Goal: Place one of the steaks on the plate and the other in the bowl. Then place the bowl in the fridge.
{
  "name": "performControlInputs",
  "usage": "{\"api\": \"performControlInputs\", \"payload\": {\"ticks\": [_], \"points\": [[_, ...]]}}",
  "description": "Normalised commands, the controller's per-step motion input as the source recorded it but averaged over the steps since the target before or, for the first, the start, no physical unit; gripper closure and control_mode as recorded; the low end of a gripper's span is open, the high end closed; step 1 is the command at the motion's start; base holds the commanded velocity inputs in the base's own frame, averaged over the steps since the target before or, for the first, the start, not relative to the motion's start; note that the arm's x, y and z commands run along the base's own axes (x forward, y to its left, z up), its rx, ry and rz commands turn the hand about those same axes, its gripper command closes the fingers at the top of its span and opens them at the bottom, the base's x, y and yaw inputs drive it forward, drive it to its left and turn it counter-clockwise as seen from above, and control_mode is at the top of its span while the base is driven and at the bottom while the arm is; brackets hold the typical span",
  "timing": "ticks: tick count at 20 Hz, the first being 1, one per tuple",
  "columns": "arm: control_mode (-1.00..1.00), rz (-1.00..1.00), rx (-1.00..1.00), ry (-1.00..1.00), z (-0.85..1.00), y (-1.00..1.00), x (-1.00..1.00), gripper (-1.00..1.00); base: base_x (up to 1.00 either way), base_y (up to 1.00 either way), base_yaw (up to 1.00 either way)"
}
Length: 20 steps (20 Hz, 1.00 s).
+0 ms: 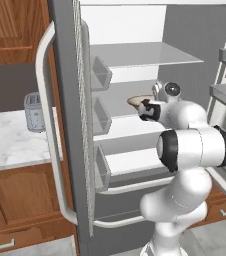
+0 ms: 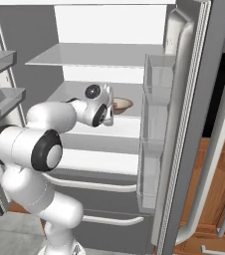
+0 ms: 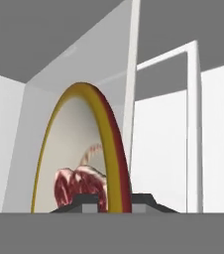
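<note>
**Bowl Inside the Fridge, Not Yet Let Go**

I had the gripper (image 3: pixel 111 202) reaching into the open fridge (image 1: pixel 135 55), its fingers clamped on the rim of the bowl (image 3: pixel 111 149). In the hand view the dark red steak (image 3: pixel 79 186) lay inside the bowl, just behind the rim. From the base views the bowl (image 2: pixel 122 104) sat at the level of the middle shelf (image 1: pixel 120 127); I could not tell whether it rested on it. I judged this the last step, placing the bowl. The next move called for settling it flat, opening the fingers, and backing out clear of the door bins (image 2: pixel 154 114).
</note>
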Motion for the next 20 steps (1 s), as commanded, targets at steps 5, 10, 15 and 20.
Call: {"api": "performControlInputs", "payload": {"ticks": [5, 10, 15, 20], "points": [[-1.00, 0.00, 0.00, 0.00, -0.47, 0.00, 0.40, 1.00, 0.00, 0.00, 0.00], [-1.00, 0.00, -0.07, 0.12, -0.25, 0.00, 0.50, 1.00, 0.00, 0.00, 0.00], [-1.00, 0.00, -0.03, 0.13, 0.02, 0.00, 0.48, 1.00, 0.00, 0.00, 0.00], [-1.00, 0.00, -0.06, 0.07, 0.05, 0.03, 0.34, -1.00, 0.00, 0.00, 0.00]]}}
